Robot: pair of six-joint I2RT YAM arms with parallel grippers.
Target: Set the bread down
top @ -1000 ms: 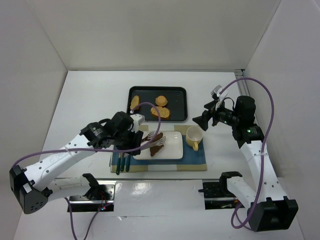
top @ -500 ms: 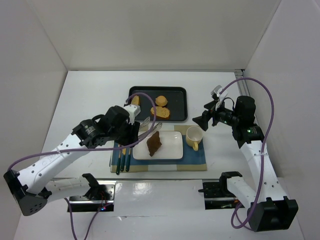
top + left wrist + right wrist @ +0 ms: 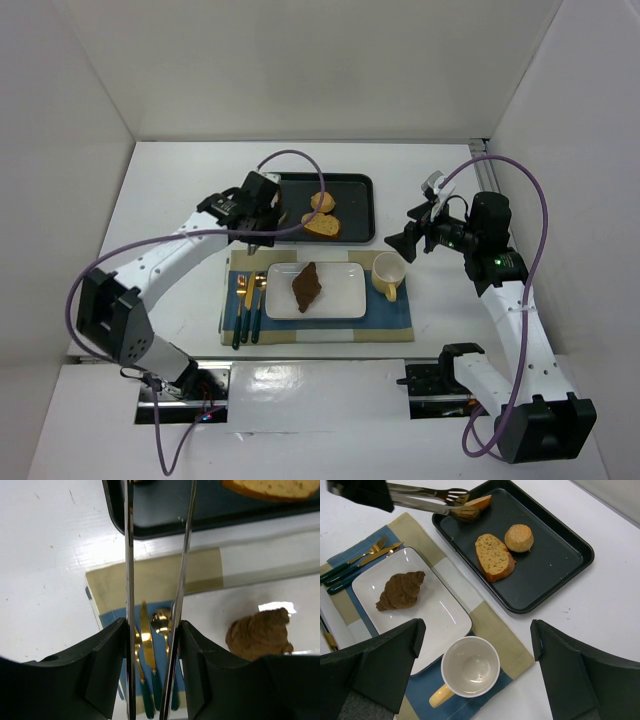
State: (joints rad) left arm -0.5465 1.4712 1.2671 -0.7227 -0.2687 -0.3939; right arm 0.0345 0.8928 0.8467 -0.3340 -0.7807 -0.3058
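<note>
Left gripper clamped on tongs, tips at bread slice in tray corner. Croissant on plate. Right gripper wide, empty, near mug.

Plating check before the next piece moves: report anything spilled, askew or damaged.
Nothing stands out. The dark brown croissant lies whole on the white rectangular plate, the yellow mug stands upright and empty, and the gold cutlery with green handles lies parallel on the blue-and-tan placemat. No spills.
</note>
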